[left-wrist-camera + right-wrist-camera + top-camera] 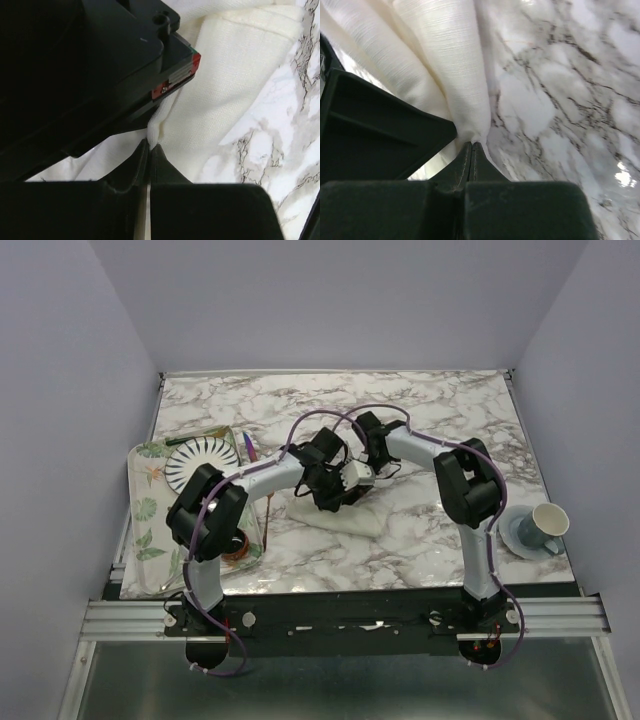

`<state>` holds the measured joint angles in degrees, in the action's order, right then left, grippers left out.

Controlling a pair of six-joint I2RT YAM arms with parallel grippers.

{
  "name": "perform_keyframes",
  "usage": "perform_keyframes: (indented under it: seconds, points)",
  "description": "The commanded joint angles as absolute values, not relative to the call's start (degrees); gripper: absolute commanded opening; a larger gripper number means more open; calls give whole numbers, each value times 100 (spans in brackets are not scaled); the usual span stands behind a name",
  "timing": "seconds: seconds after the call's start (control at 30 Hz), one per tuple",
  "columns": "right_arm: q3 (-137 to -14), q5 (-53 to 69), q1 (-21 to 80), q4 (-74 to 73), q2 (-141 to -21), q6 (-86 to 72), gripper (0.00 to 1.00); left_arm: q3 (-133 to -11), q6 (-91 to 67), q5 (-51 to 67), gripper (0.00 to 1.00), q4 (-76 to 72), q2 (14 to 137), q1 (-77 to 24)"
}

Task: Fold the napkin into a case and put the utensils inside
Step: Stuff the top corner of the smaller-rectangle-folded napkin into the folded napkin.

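I am seeing the left tool (149, 150) with its fingers nearly together, only a hairline slit showing between them, and it is nipping a thin raised ridge of the napkin (230, 70) right at the tips. The right tool (472, 150) is standing fully closed, its two fingers pressing flat against each other and pinching the end of a rolled fold of the same cream cloth. In the overhead view both tools are crowding together over the middle of the counter (430, 410), and the napkin is lying folded into a long strip beneath them, its front part in plain view but its back partly covered by the arms, so I am not making out its whole outline or how many layers it has. A black housing with a small red and green label is filling the upper left of the left wrist view and hiding the cloth behind it, and a dark block is cutting off the left side of the right wrist view in the same way. Over at the left edge a leaf-patterned tray (145, 510) is carrying a white plate (195, 465) with black radial stripes, and a slim purple-blue utensil (248, 446) is lying just beside the plate on its right. A copper-coloured thing (240, 552) is peeking out under the left arm's elbow at the tray's near end, too covered for me to name. At the right a pale cup (548, 522) is sitting on a saucer (515, 538), well apart from the cloth.
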<state>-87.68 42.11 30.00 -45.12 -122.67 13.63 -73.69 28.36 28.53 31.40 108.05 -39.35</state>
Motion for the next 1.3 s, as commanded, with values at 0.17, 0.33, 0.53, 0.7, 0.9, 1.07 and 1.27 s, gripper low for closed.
perform_keyframes:
  seconds: [0.17, 0.33, 0.53, 0.7, 0.9, 1.07, 1.27]
  points:
    - [-8824, 5001, 3357, -4588, -12155, 1723, 1, -6689, 2505, 2101, 9, 2751, 10257, -4544]
    - [-8728, 4966, 3366, -4579, -12094, 1749, 1, -6486, 2294, 1978, 9, 2549, 10204, -4632]
    - [-8728, 5080, 3357, -4702, -12111, 1863, 1, -6565, 2311, 1785, 8, 2522, 10309, -4719]
    - [-8754, 5194, 3366, -4842, -12199, 1951, 1, -6636, 2373, 1644, 7, 2531, 10274, -4746]
    - [-8964, 4835, 3358, -4887, -12129, 1802, 9, -6653, 2382, 1608, 5, 2672, 10538, -4746]
    - [-9368, 4351, 3112, -4930, -11988, 1380, 22, -6653, 2364, 1661, 4, 2795, 10634, -4746]
    - [-9861, 4034, 2682, -5264, -12041, 1082, 35, -6715, 2320, 1722, 2, 2900, 10810, -4737]
